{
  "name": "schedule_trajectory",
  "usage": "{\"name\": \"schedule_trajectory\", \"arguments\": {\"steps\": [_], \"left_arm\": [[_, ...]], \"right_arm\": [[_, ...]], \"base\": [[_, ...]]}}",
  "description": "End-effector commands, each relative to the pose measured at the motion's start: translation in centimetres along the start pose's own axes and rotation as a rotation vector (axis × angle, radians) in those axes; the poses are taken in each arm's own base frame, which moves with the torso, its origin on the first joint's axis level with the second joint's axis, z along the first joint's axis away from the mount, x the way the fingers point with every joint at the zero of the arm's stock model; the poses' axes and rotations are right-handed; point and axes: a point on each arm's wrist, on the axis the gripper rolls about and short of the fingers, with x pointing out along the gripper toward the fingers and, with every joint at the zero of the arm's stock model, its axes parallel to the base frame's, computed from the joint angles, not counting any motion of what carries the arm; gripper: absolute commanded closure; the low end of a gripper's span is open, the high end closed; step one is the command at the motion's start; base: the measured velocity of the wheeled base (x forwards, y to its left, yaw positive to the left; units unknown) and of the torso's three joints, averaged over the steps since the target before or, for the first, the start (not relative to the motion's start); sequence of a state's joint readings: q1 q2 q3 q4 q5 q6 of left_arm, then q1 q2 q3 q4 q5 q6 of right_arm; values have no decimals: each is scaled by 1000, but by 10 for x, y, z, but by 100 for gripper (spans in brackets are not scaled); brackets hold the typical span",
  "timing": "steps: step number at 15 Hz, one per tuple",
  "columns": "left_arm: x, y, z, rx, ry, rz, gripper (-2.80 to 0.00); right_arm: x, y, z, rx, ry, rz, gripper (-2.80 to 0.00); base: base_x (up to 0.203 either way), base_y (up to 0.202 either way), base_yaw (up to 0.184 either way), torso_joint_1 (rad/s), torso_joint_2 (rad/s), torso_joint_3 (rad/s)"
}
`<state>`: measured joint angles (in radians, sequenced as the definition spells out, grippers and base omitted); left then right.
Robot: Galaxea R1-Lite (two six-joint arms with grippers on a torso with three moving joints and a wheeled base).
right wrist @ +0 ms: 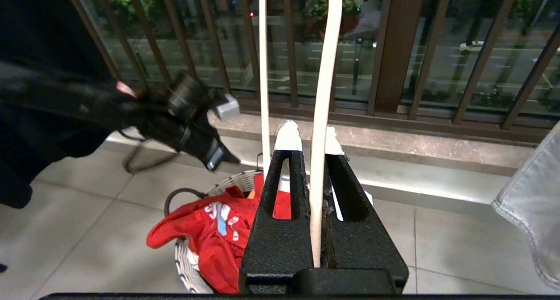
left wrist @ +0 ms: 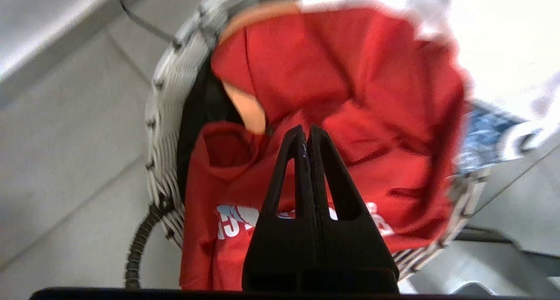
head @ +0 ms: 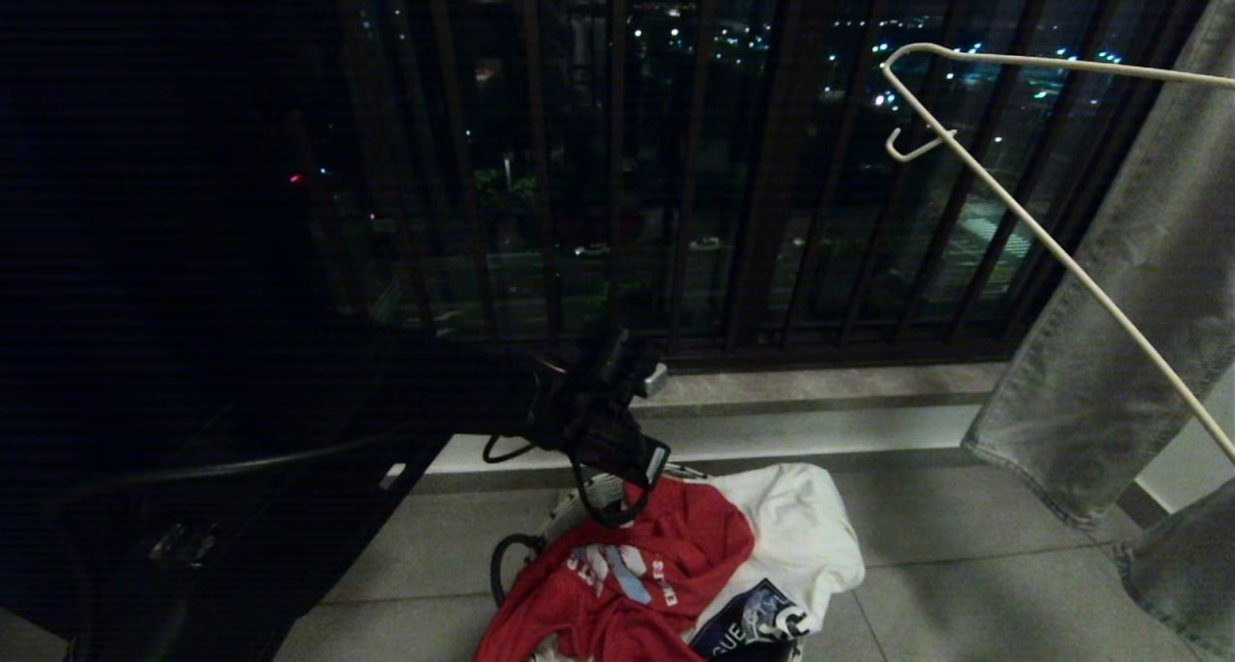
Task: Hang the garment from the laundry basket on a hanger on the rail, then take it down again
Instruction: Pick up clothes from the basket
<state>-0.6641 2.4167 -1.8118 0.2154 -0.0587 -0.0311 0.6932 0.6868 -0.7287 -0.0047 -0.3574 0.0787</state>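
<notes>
The red garment [head: 666,556] lies crumpled on top of the laundry basket [head: 577,501] on the tiled floor, its white lettering showing. My left gripper [head: 616,519] hangs just above the shirt's far edge, pointing down. In the left wrist view the left gripper [left wrist: 307,131] is shut with nothing in it, over the red garment [left wrist: 376,116] and inside the woven basket rim [left wrist: 168,99]. My right gripper [right wrist: 308,138] is shut on a wire of the white hanger [right wrist: 326,72]. The hanger [head: 1013,213] is held up at the right. The rail is out of view.
A white T-shirt with a dark print [head: 806,537] lies beside the red one in the basket. Grey jeans [head: 1129,305] hang at the right. Dark window railing bars [head: 772,160] and a stone ledge [head: 820,392] stand behind. A dark bulk fills the left side.
</notes>
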Motion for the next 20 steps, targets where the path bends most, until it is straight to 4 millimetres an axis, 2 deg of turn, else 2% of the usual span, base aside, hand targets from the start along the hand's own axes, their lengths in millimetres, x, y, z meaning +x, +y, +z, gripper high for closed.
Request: {"name": "schedule_trajectory", "arguments": {"steps": [1,5,6,11,17,20], "left_arm": [[19,-5,-8,9,58,51,0],[10,-17,-7,21,103,97,0],[12,-19,-10,24,131,99,-280],[37,-30,-28,23,197,111,-280],[42,-29,-48,36,309,174,-280],[42,-29,-51,30,320,165,-280]], "right_arm": [[-1,-1,-5,-2,8,-1,0],[16,5,-12,2,71,8,0],[20,7,-15,4,90,9,0],[31,10,-27,-8,136,5,0],[31,10,-27,-8,134,5,0],[31,10,-27,-7,133,5,0]], "base": [[0,0,0,0,0,0],[0,0,0,0,0,0],[0,0,0,0,0,0],[0,0,0,0,0,0],[0,0,0,0,0,0],[0,0,0,0,0,0]]}}
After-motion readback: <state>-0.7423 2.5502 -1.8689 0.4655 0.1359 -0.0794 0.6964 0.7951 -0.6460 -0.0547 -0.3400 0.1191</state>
